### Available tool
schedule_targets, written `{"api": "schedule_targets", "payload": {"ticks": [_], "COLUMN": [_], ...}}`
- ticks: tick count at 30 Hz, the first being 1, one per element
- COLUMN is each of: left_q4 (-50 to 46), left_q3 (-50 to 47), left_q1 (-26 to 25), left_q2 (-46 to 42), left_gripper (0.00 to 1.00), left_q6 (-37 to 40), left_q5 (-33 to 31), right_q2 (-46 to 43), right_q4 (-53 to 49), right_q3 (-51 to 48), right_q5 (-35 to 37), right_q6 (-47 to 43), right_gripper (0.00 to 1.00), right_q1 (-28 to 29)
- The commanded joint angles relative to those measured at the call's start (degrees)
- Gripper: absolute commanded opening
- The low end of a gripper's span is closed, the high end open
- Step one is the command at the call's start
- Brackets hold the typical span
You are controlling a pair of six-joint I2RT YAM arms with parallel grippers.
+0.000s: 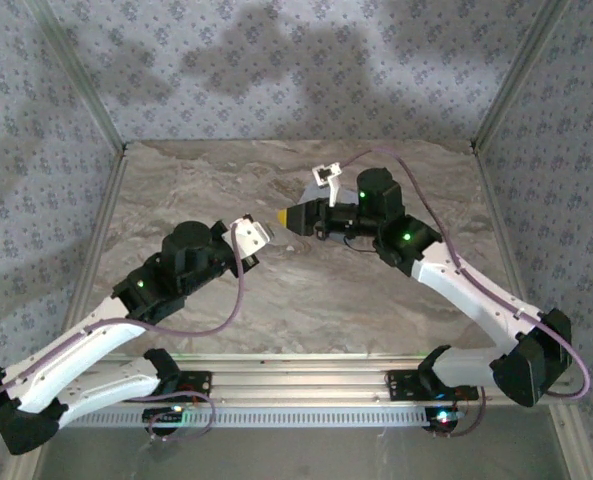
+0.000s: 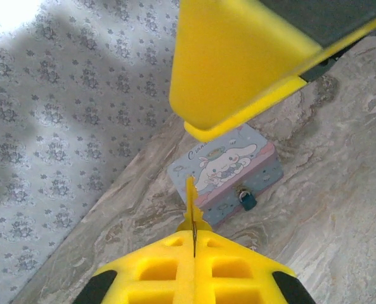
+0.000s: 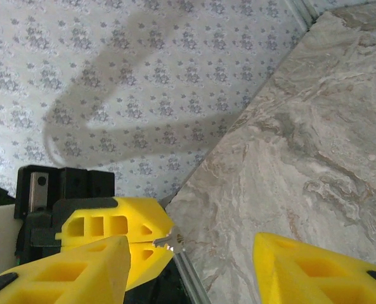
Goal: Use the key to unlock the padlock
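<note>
The tiny teal-blue padlock (image 2: 246, 201) hangs on the front clasp of a pale blue picture tin (image 2: 226, 166) that lies on the marble table. My left gripper (image 2: 194, 235) is shut on a small key (image 2: 191, 202); the blade sticks out toward the tin, short of the padlock. The right wrist view shows the same key (image 3: 174, 239) poking from the left gripper's yellow fingers (image 3: 111, 228). My right gripper (image 3: 193, 263) is open and holds nothing. One of its fingers (image 2: 238, 63) hangs above the tin. From above, the left gripper (image 1: 261, 235) and right gripper (image 1: 294, 217) nearly meet.
The tin (image 1: 326, 178) sits at mid-back of the marble table (image 1: 276, 300). Patterned walls close in the back and both sides, with metal rails along the table edges. Cables trail from both arms. Bare marble lies in front of the grippers.
</note>
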Motion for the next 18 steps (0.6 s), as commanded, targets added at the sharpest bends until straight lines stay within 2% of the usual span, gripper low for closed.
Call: {"api": "schedule_targets", "payload": {"ticks": [1,6,13,18], "left_q4": [2.0,1.4,0.6,0.4], "left_q3": [-0.2,0.2,0.7,0.8], "left_q1": [-0.5,-0.5,-0.6,-0.5], "left_q2": [-0.8,-0.8,-0.8,-0.8], "left_gripper": [0.00,0.00,0.00,0.00], "left_q6": [1.1,1.5,1.8,1.8], "left_q5": [-0.1,0.7,1.0,0.8], "right_q2": [0.5,3.0,5.1,5.8], "right_q4": [0.4,-1.6,-3.2,-4.6], "right_q3": [1.9,5.7,7.8,8.4], "right_q5": [-0.8,-1.2,-1.1,-0.9], "right_q6": [-3.1,-5.1,-6.4,-7.1], "right_gripper": [0.55,0.51,0.38,0.37], "right_q1": [1.2,2.6,3.4,3.8]}}
